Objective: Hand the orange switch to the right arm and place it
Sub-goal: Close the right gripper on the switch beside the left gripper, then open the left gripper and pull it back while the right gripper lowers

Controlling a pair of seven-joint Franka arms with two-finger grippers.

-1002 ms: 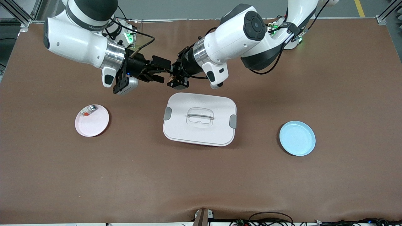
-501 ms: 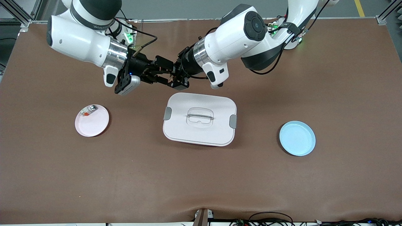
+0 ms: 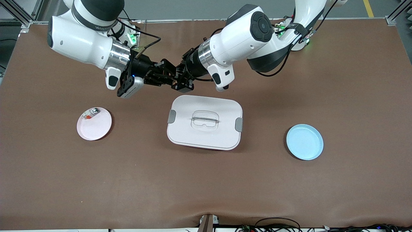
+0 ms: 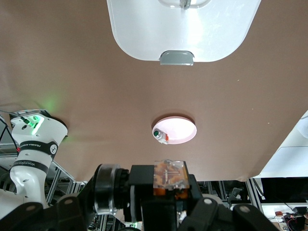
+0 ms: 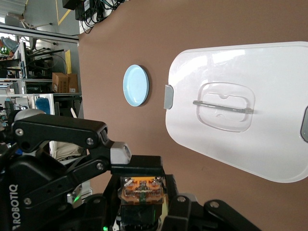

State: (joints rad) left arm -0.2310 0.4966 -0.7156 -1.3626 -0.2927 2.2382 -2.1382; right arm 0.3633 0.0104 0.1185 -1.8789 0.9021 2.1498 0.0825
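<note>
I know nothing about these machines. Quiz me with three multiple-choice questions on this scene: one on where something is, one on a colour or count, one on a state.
1. Where do the two grippers meet?
A. over the blue plate
B. over the bare table, farther from the front camera than the white lidded box
C. over the pink plate

2. How many plates are on the table?
A. one
B. two
C. four

3. What state is the white lidded box in?
A. lid on
B. lid off
C. tipped on its side

Answers:
1 B: the left gripper and right gripper meet above the brown table, past the white lidded box, both shut on the orange switch.
2 B: a pink plate and a blue plate.
3 A: its lid sits flat with both side clips down.
</note>
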